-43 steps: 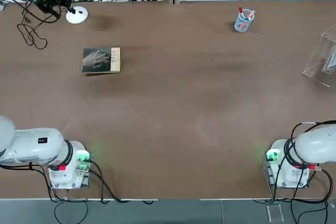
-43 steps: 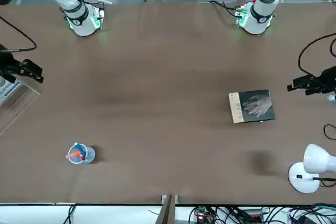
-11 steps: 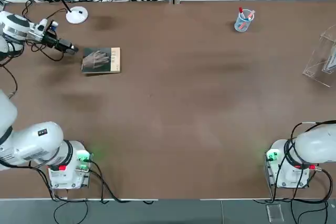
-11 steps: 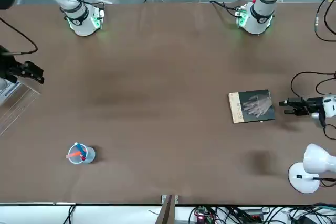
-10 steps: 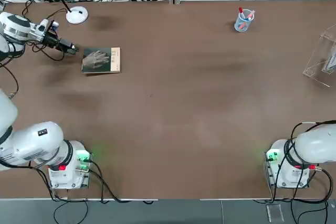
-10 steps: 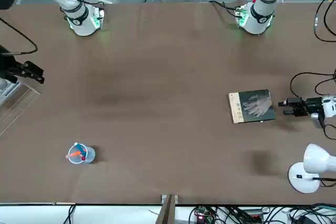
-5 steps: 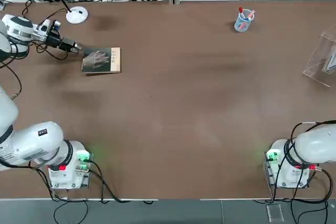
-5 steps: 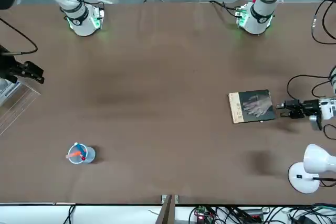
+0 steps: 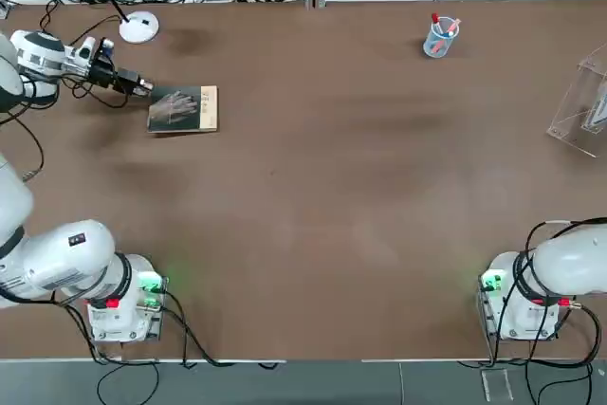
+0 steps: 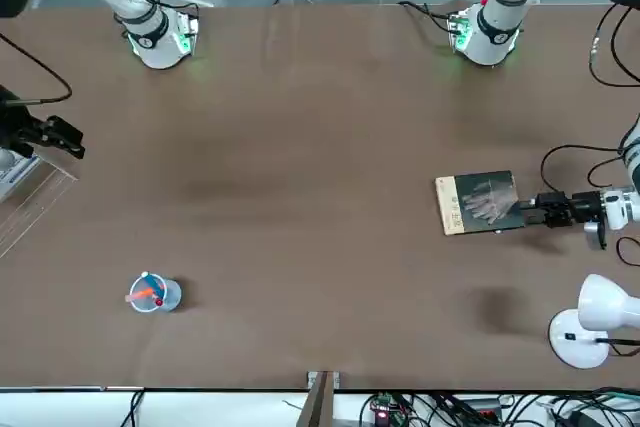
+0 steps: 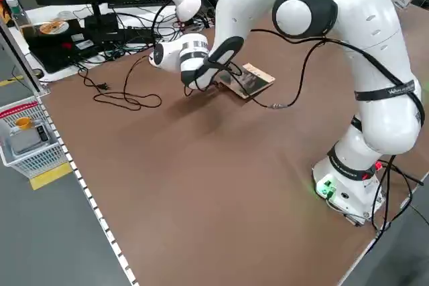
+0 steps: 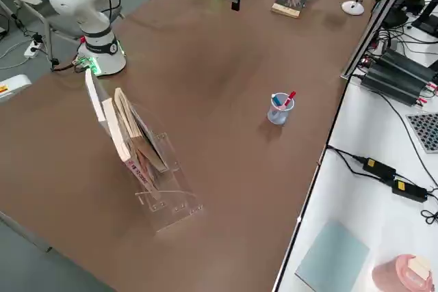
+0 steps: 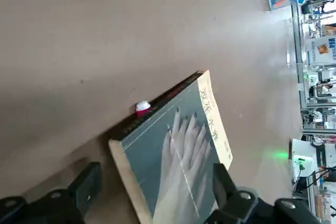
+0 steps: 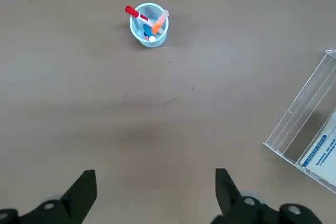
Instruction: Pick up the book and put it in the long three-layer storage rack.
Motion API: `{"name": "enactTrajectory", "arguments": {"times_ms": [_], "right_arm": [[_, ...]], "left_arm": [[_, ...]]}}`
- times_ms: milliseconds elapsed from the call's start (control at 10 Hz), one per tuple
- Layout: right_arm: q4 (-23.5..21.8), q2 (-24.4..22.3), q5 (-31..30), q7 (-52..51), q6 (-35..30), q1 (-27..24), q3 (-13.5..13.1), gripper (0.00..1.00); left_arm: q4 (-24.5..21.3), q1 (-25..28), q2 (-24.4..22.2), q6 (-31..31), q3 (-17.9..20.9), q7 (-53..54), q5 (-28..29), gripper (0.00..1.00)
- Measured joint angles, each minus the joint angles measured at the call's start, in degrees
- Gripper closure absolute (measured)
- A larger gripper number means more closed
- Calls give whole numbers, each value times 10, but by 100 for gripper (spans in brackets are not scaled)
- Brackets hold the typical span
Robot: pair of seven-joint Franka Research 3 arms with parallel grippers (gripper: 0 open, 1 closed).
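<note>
The book (image 9: 183,109) lies flat on the brown table at the far left, dark cover with a pale hand, cream strip on its right edge. My left gripper (image 9: 142,88) is low at the book's far-left corner, open. In the left wrist view its fingers (image 13: 86,184) straddle that corner of the book (image 13: 173,150) without closing on it. The clear storage rack (image 9: 580,106) stands at the table's right edge and holds some books (image 12: 133,138). My right gripper (image 14: 153,187) hangs open and empty, high over the table between the pen cup and the rack.
A clear cup of pens (image 9: 440,37) stands at the far right-centre. A white desk lamp (image 9: 138,26) and loose cables (image 9: 57,64) sit behind the left gripper, near the far-left edge. Both arm bases (image 9: 128,305) are at the near edge.
My left gripper has come down until its fingertips reach the book's corner. The book, the rack and the right arm have not moved.
</note>
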Motion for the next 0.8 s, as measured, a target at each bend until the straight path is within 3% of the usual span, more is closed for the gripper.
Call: {"name": "enactTrajectory", "arguments": {"times_ms": [800], "right_arm": [[-1, 0, 0, 0, -1, 0, 0, 0]], "left_arm": [[0, -1, 14, 0, -6, 2, -10, 9]]}}
